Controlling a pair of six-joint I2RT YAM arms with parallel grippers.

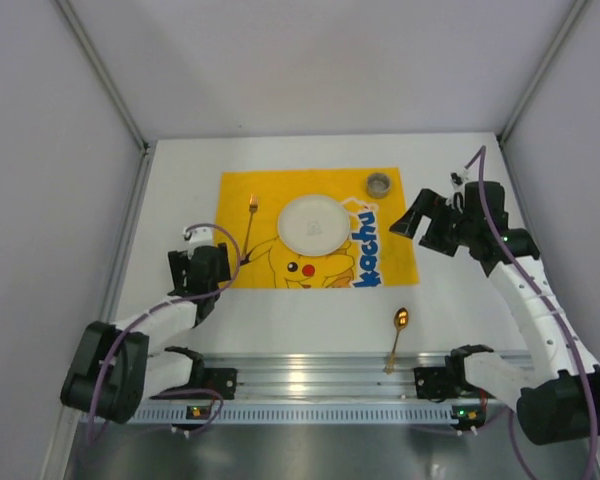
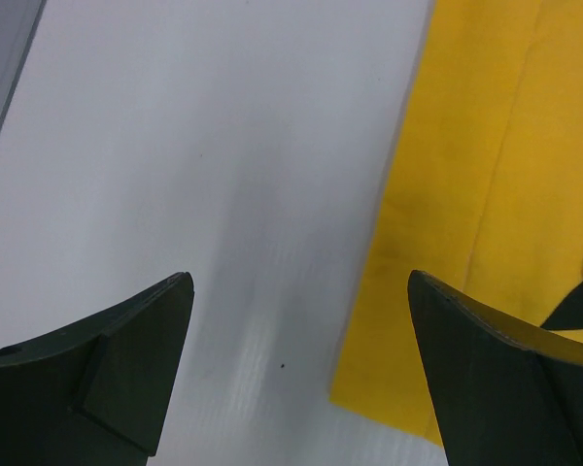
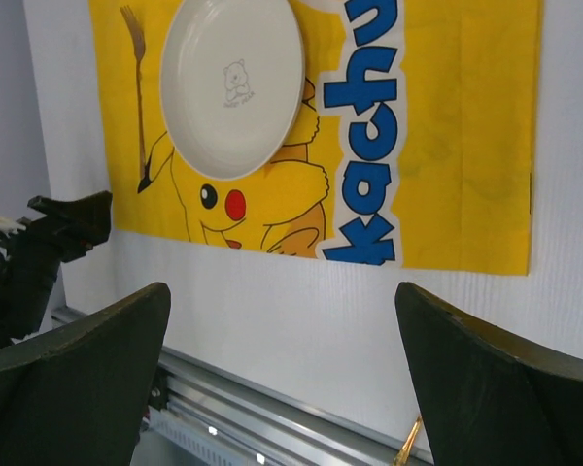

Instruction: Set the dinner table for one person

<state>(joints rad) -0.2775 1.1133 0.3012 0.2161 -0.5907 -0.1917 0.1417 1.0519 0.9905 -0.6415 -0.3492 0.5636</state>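
The fingers (image 2: pixel 126 359) of the left gripper (image 2: pixel 301 301) are being held wide apart, and nothing is being gripped between them. Bare white tabletop is being shown in the gap, with the left border of the yellow cloth (image 1: pixel 380 262) running just inside the right-hand finger. This gripper is being hung low over the dinner table (image 1: pixel 180 190), between the cloth and the bench's left edge, nearer the near edge than the far one.

The right gripper (image 1: pixel 412 222) is likewise being held fully spread, with nothing held in it. It is being carried above the bench toward the right edge, just beside the cloth's right border, and is being pointed across the cloth.

The dinner table is being seen as the broad white surface filling the bench from the walls down to the metal rail (image 1: pixel 320 375) at the near edge. The cloth is lying flat on its middle, closer to the far edge. A white plate (image 1: pixel 315 224) is resting on the cloth's centre. A gold fork (image 1: pixel 250 226) is lying on the cloth just to the left of the plate, apart from it, tines toward the far edge. A small grey cup (image 1: pixel 379 184) is standing on the cloth's far right corner. A gold spoon (image 1: pixel 397 338) is lying off the cloth on bare tabletop near the near edge, right of centre, its handle reaching the rail.
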